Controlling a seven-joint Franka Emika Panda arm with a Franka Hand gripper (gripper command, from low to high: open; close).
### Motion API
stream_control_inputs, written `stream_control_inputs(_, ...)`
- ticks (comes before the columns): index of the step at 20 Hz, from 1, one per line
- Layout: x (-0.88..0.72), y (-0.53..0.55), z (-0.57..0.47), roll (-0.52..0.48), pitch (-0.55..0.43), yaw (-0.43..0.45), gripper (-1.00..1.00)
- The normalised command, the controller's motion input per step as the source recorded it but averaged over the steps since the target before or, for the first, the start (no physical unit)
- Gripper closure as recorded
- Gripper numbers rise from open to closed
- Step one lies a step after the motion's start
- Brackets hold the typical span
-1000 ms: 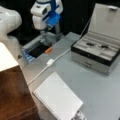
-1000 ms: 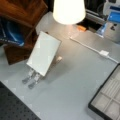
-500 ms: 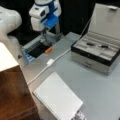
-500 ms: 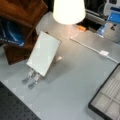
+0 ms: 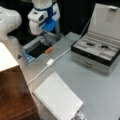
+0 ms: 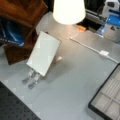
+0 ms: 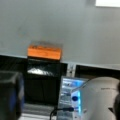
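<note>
End effector (image 5: 50, 37) sits at 11 o'clock in a front view, well above the black tray (image 5: 37, 50) at the table (image 5: 100, 87) edge. Its fingers are partly open. Nearest item: small orange block (image 5: 48, 50), on the table just beside the tray's rim, at 6 o'clock from the end effector; also seen in wrist view (image 7: 44, 52). White cable (image 5: 50, 62) runs past it. Open jewellery box (image 5: 97, 53) at 3 o'clock. Spiral notebook (image 5: 57, 98) at 6 o'clock. Lamp shade (image 6: 68, 11) at 8 o'clock.
</note>
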Motion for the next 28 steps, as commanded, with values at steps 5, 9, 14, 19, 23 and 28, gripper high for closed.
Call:
stream_control_inputs(5,-0.24,-0.23,-0.34,-0.086,-0.249,0.091,1.00)
stream_control_inputs(9,-0.28,-0.23,-0.38,-0.081,-0.302,0.147,1.00)
stream_control_inputs(14,-0.27,-0.11,-0.31,-0.078,-0.314,0.143,1.00)
stream_control_inputs(19,-0.25,0.04,-0.35,-0.087,-0.300,0.121,1.00)
stream_control_inputs(23,-0.26,0.09,-0.54,-0.072,-0.315,0.097,1.00)
stream_control_inputs(28,-0.30,0.02,-0.59,-0.004,-0.341,0.044,1.00)
